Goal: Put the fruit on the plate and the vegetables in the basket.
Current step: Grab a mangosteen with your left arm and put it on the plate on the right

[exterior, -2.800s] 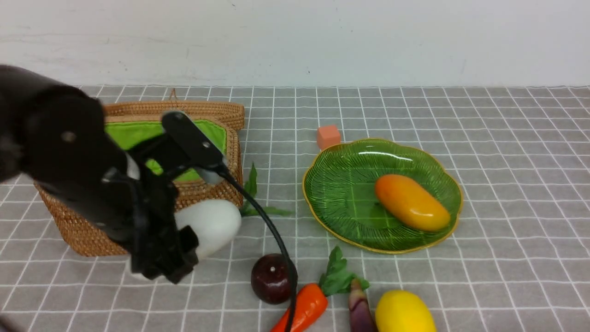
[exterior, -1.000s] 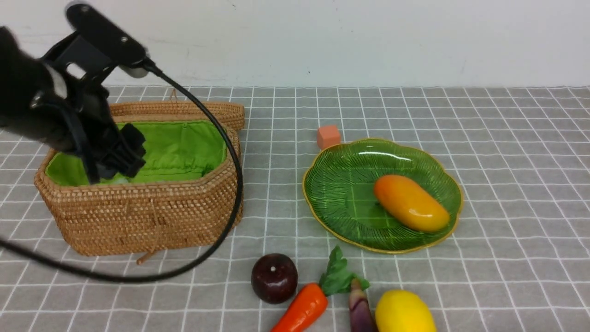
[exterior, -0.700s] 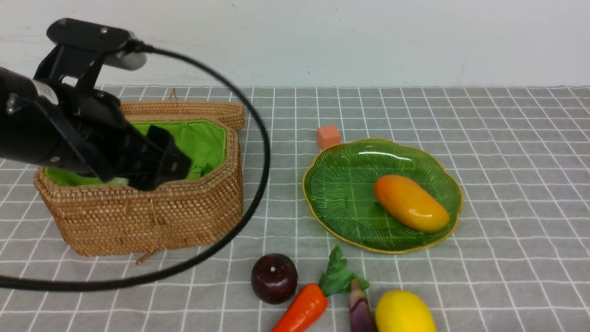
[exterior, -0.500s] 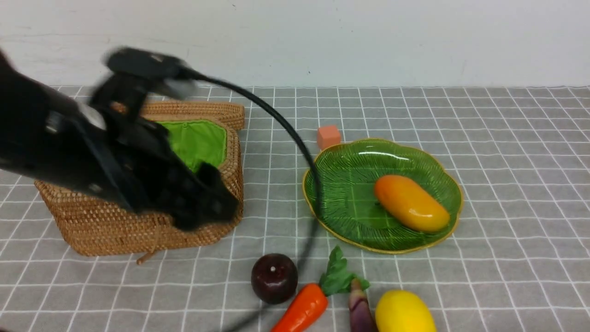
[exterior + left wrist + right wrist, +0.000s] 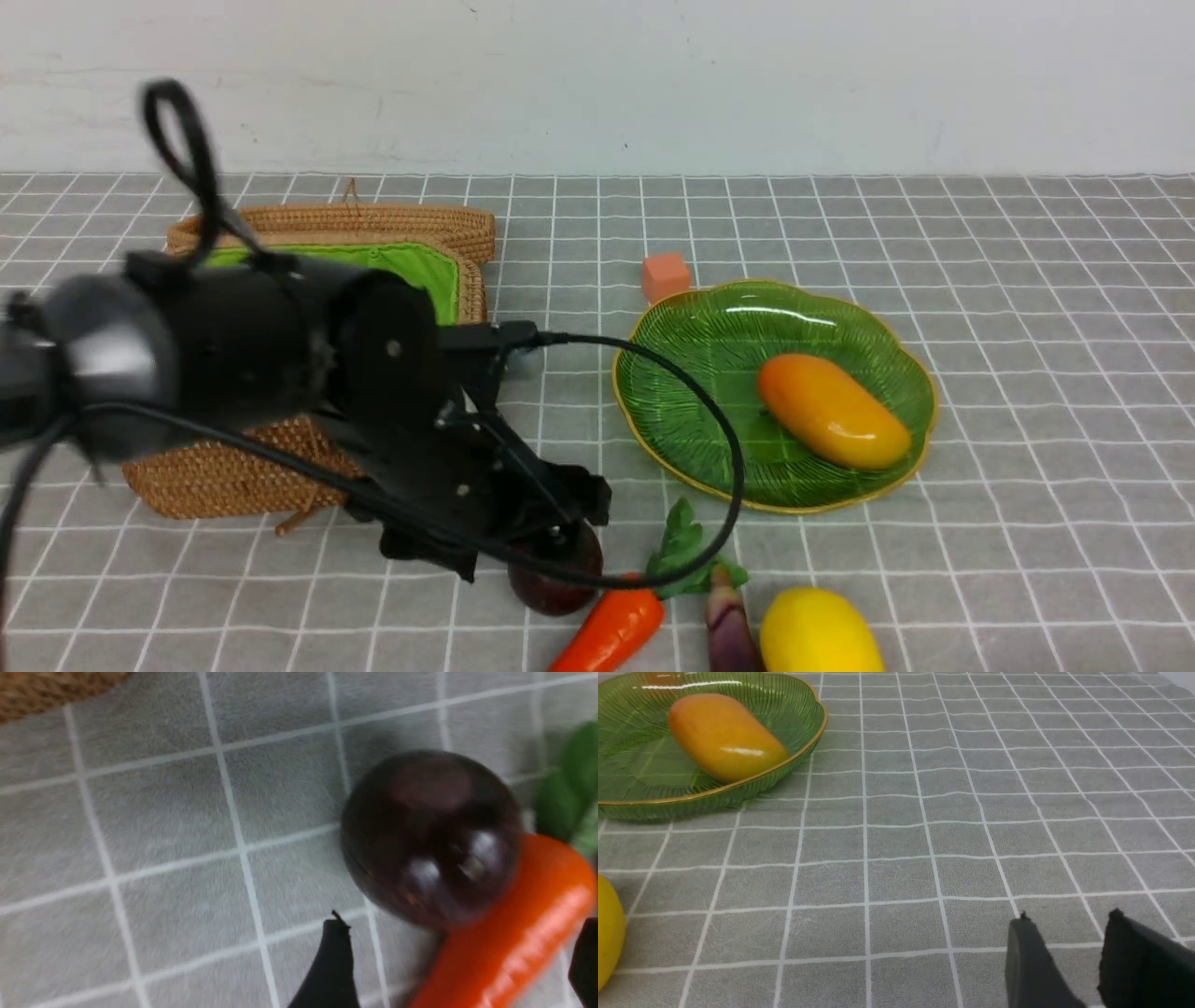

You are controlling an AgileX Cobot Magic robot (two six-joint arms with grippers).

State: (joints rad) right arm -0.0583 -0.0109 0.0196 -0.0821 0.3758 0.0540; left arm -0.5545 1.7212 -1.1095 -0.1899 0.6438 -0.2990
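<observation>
My left gripper (image 5: pixel 523 546) is open and empty, low over the cloth in front of the basket (image 5: pixel 215 481). In the left wrist view its fingers (image 5: pixel 332 966) straddle the maroon plum, which lies against the orange carrot. The plum (image 5: pixel 553 593), carrot (image 5: pixel 611 635), purple eggplant (image 5: pixel 730 635) and lemon (image 5: pixel 820 637) lie along the front edge. The mango (image 5: pixel 834 411) lies on the green plate (image 5: pixel 653 327). The radish is out of view. My right gripper (image 5: pixel 1069 956) hovers over bare cloth, jaws a little apart, empty.
A small orange cube (image 5: pixel 665 276) sits behind the plate. My left arm and its cable (image 5: pixel 719 448) cover much of the basket, and the cable loops over the plate's near-left rim. The basket lid (image 5: pixel 373 224) is open at the back.
My left arm swung from over the basket down and right to the plum and carrot. The radish it held earlier, in front of the basket, is no longer in view.
</observation>
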